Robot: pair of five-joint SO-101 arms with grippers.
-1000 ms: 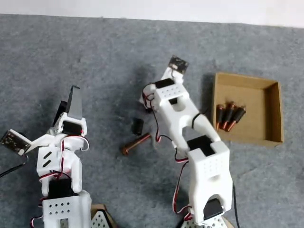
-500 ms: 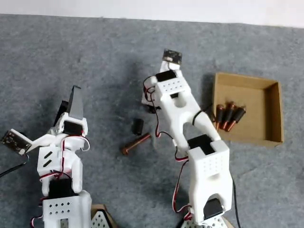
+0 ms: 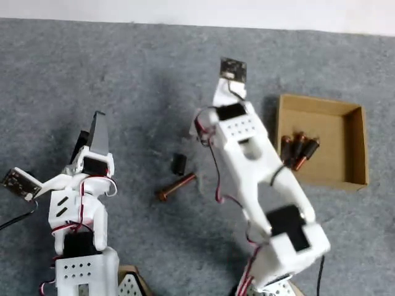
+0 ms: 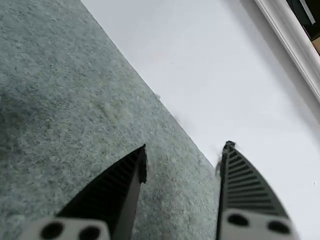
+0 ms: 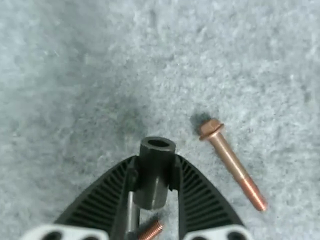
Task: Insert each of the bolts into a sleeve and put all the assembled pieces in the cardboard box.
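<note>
In its wrist view the right gripper [image 5: 154,160] clamps a sleeve [image 5: 156,177] beside a bolt [image 5: 235,166]; overhead its arm [image 3: 247,145] hides that grip and has leaned toward the box [image 3: 357,145]; left gripper [image 4: 185,148] is part open

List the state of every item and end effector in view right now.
left end effector: open, empty.
right end effector: shut on the gripped sleeve.
gripped sleeve: upright in the grip, hollow end up.
bolt: lying loose on the carpet, not inserted.
loose sleeve: on the carpet, apart from the bolt.
cardboard box: open-topped, holds three assembled pieces.
assembled pieces: lying side by side inside the box.
</note>
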